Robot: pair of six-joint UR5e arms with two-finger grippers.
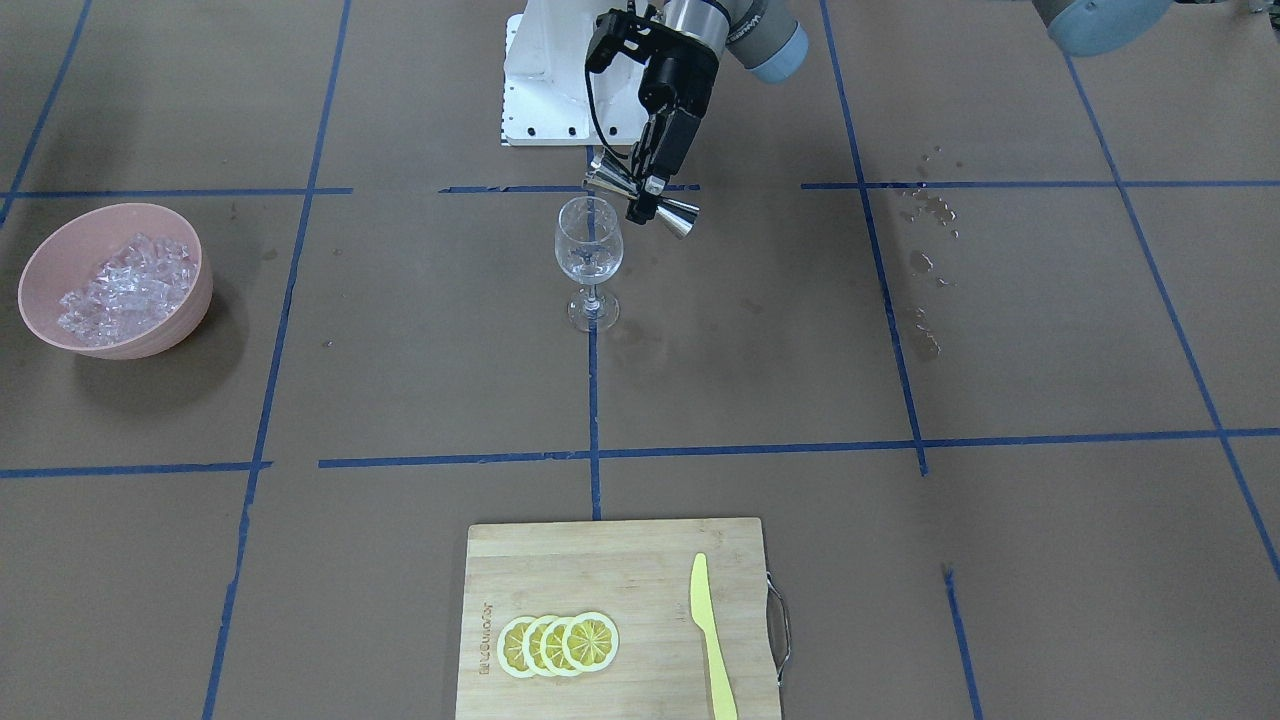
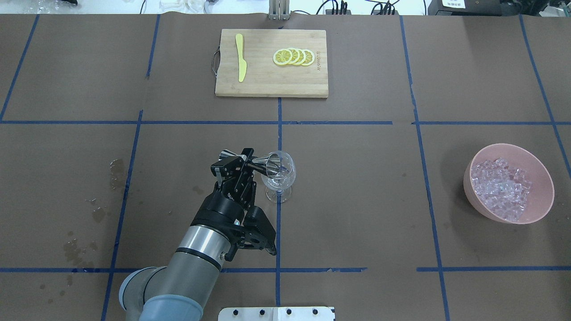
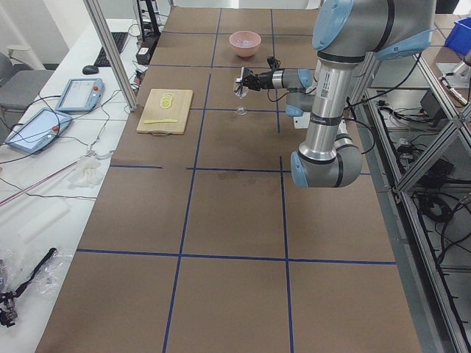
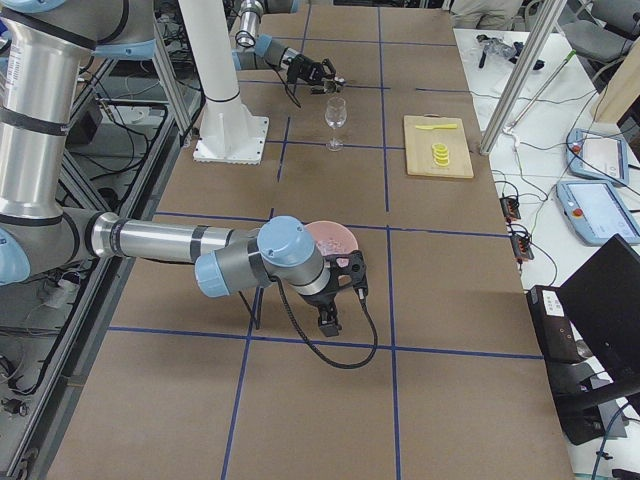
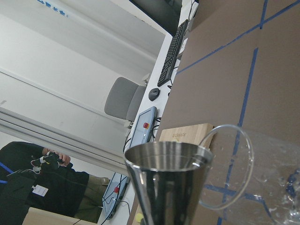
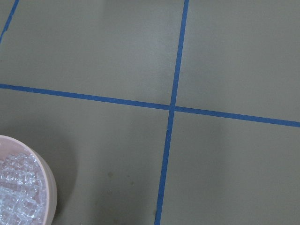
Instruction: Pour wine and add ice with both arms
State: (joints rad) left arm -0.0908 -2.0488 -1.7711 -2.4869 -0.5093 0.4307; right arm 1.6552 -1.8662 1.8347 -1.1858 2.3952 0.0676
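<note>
I hold the jigger [image 2: 270, 165] tipped over the glass [image 2: 286, 173].
My left tool [image 2: 244, 164] is clamped on it, mouth toward 3 o'clock; right tool [image 4: 335, 315]: empty; open or closed, I cannot tell.

Tabletop [image 1: 1000, 330] covered in brown paper, gridded with blue tape lines [image 1: 760, 447]. Scatter of wet spots [image 1: 925, 270] on the robot's left side.

Wooden cutting board [image 1: 600, 570] at the edge far from the robot, with a metal handle [image 1: 780, 625] on one short side. On it are four lemon slices [image 1: 558, 644] in an overlapping row. A yellow knife [image 1: 711, 640] lies flat near the handle side, apart from the slices.

Stemmed glass [image 1: 589, 250] upright at mid-table, on a tape line. Steel jigger [image 1: 678, 214] on its side, one mouth over the glass's rim.

Pink bowl [image 1: 190, 300] well off to the robot's right.

White base plate [image 1: 545, 90] at the robot's edge.

Side bench holds two tablets [image 3: 79, 93], a keyboard [image 3: 118, 42] and a mouse [image 3: 90, 70]. Grey chair [image 5: 123, 100] beyond. Person in dark clothing [image 5: 37, 187] at the wrist view's corner.
</note>
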